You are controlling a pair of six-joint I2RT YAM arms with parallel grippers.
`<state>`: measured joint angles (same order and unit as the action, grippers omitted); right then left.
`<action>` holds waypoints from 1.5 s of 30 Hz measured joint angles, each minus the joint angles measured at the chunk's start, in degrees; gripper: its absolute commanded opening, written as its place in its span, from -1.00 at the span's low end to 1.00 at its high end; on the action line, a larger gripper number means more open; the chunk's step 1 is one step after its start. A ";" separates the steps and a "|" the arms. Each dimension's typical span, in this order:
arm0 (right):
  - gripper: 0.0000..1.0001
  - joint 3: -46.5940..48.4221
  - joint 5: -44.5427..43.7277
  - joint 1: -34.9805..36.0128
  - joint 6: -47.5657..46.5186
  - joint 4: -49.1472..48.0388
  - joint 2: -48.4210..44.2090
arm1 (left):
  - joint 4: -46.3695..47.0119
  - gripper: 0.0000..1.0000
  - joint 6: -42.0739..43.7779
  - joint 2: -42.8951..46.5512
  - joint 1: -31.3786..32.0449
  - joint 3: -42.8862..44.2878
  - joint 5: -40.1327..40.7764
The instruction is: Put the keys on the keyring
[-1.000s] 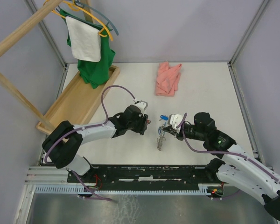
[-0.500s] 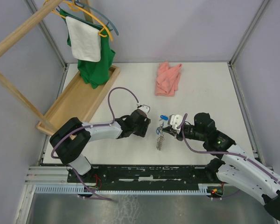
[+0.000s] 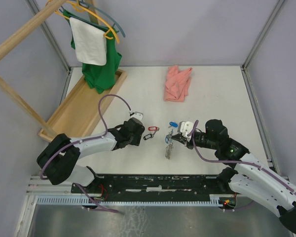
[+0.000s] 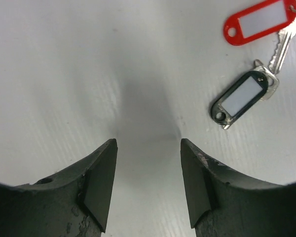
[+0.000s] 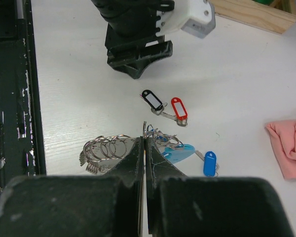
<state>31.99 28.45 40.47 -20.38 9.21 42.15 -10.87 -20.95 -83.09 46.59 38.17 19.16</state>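
Hovering partly open and empty over the desk [image 4: 64,59], the left gripper [image 4: 148,148] is sitting nearest the black-tagged key [image 4: 239,97], lying diagonally toward the frame's upper right; the right gripper [image 5: 144,143] is clamping the keyring [image 5: 104,148] mid-frame.

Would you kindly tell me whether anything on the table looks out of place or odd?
Nothing looks spilled or damaged. A crumpled pink cloth lies alone at the far side of the table. The red-tagged key and black-tagged key lie loose, touching each other, apart from the keyring.
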 measured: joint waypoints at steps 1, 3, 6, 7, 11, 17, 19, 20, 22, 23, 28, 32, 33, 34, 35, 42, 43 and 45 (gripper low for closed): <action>-0.98 0.00 0.02 0.02 0.02 0.00 0.00 | -0.17 0.21 -0.02 1.07 -0.79 -0.66 0.02; -0.98 0.00 0.07 0.00 0.04 0.00 -0.02 | -0.11 0.21 -0.04 3.13 -2.23 -1.42 -0.31; -0.98 0.00 0.11 0.02 0.04 -0.02 -0.26 | 0.50 0.21 -0.07 4.98 -2.54 -1.49 -2.14; -0.98 0.00 0.13 0.02 0.04 -0.02 -0.37 | 0.85 0.22 -0.22 5.49 -2.54 -1.49 -3.37; -0.98 0.00 0.20 0.02 0.15 -0.15 -0.59 | 2.23 0.22 -1.57 5.77 -2.54 -0.50 -7.91; -0.98 0.00 0.20 0.02 0.17 -0.17 -0.59 | 6.45 0.14 -2.97 1.18 -2.51 4.72 -11.85; -0.98 0.00 0.20 0.02 0.17 -0.17 -0.59 | 7.89 0.05 -3.15 -1.62 -2.51 6.40 -12.50; -0.98 0.00 0.20 0.02 0.17 -0.17 -0.59 | 8.50 0.02 -3.28 -3.10 -2.54 7.15 -13.09; -0.98 0.00 0.20 0.02 0.17 -0.17 -0.59 | 9.51 -0.05 -3.67 -5.79 -2.54 8.17 -13.88; -0.98 0.00 0.20 0.02 0.17 -0.17 -0.59 | 9.75 -0.06 -3.78 -6.88 -2.54 8.41 -14.19; -0.98 0.00 0.20 0.02 0.20 -0.20 -0.70 | 9.90 -0.32 -4.17 -10.47 -2.54 8.83 -15.04; -0.98 0.00 0.20 0.00 0.26 -0.44 -0.76 | 9.99 -0.70 -4.28 -11.43 -2.54 8.83 -15.26; -0.98 0.00 0.20 0.00 0.39 -0.55 -0.76 | 9.97 -0.79 -4.33 -11.47 -2.54 8.83 -15.30; -0.98 0.00 0.20 0.02 0.46 -0.61 -0.76 | 9.97 -0.87 -4.37 -11.47 -2.54 8.83 -15.32; -0.98 0.00 0.20 0.02 0.57 -0.61 -0.76 | 9.97 -0.90 -4.37 -11.47 -2.54 8.81 -15.34; -0.98 0.00 0.24 0.00 0.61 -0.61 -0.81 | 7.02 -0.95 -4.98 -4.66 -2.54 4.28 -14.91; -0.98 0.00 0.24 0.02 0.61 -0.63 -0.81 | 6.21 -0.94 -5.11 -3.08 -2.54 3.58 -14.75; -0.98 0.00 0.28 0.02 0.63 -0.63 -0.81 | 4.96 -0.89 -5.44 -0.24 -2.54 2.54 -14.58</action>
<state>31.99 28.73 40.49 -19.75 8.58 41.34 -5.91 -26.39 -83.33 44.05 40.71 4.58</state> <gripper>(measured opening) 0.016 0.034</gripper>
